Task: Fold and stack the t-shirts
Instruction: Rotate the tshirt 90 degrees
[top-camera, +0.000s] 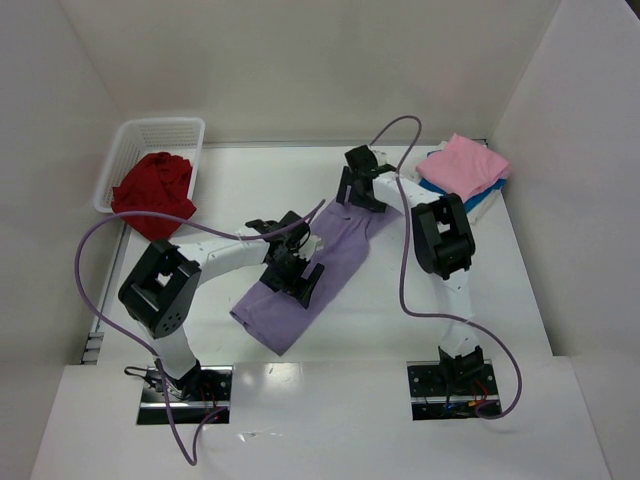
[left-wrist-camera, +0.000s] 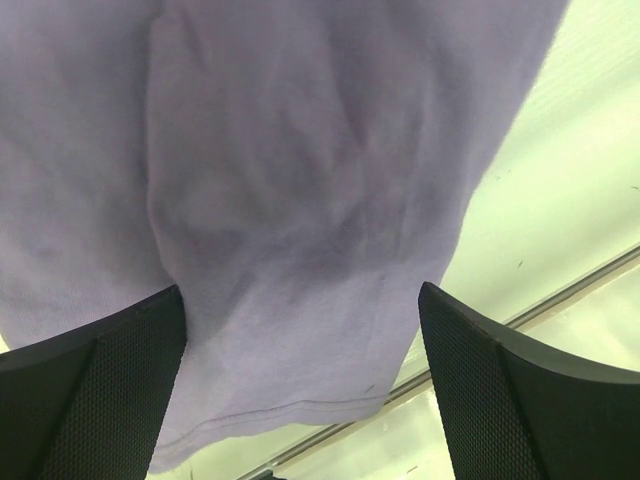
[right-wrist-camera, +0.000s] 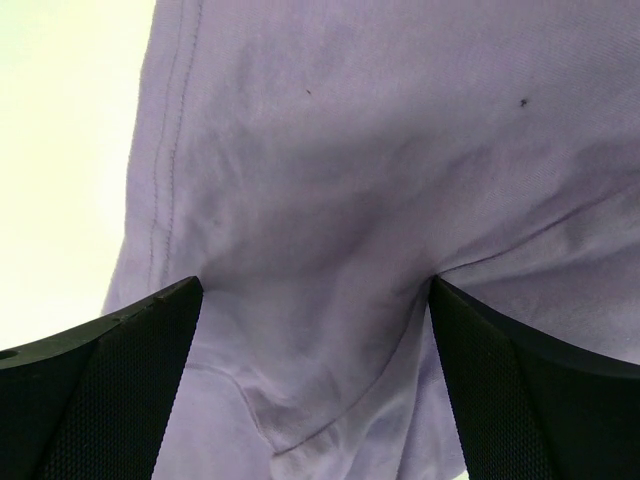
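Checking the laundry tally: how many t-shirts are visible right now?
4. The lavender shirt lies mid-table, the red shirt is bunched in the white basket at far left, and the pink shirt lies folded on the blue shirt at far right. Others could hide underneath.

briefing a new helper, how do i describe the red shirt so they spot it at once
On the table, far left, stands a white basket. The red shirt lies crumpled in it, spilling over its near end. It is the only shirt in a basket: the purple shirt lies spread mid-table, and the pink shirt sits on the blue shirt far right.
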